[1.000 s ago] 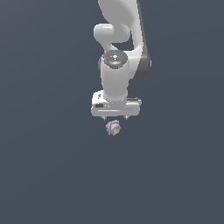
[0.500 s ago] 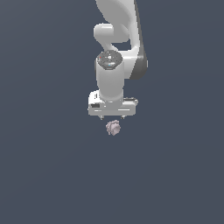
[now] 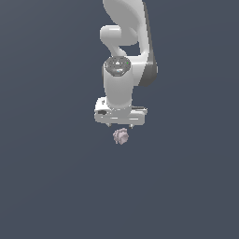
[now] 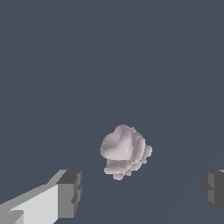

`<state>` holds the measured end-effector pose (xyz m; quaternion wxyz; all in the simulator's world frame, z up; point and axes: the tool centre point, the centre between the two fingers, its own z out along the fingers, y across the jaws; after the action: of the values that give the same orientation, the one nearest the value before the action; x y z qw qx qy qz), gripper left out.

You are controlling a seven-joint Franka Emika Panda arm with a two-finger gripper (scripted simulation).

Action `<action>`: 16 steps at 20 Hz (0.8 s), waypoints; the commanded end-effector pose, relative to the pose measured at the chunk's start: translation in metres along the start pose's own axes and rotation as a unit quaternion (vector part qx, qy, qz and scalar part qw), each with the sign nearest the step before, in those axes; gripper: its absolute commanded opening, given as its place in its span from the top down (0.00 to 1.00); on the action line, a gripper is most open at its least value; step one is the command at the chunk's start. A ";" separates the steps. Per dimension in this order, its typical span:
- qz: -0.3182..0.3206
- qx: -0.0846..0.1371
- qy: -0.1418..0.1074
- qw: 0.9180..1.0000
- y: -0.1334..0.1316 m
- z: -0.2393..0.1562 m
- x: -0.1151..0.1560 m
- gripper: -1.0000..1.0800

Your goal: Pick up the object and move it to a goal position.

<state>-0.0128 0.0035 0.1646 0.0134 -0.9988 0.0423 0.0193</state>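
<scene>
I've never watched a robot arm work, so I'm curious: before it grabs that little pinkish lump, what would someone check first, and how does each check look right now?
1. Gripper open: ok, the two fingers stand wide apart.
2. Lump between the fingers: ok in the wrist view, with gaps on both sides.
3. Nothing held yet: ok, neither finger touches the lump.
4. Gripper above the lump: ok in the exterior view.
5. Gripper low enough to close: cannot tell.
6. Goal position visible: not ok, no marker shows in either view.
</scene>
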 end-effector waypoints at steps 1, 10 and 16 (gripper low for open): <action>0.020 0.000 0.001 1.000 0.000 0.003 -0.001 0.04; 0.127 -0.001 0.005 0.992 -0.001 0.020 -0.006 0.04; 0.205 -0.002 0.009 0.979 -0.002 0.031 -0.009 0.04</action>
<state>-0.0221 0.0066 0.1368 0.0072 -0.9739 0.2266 0.0134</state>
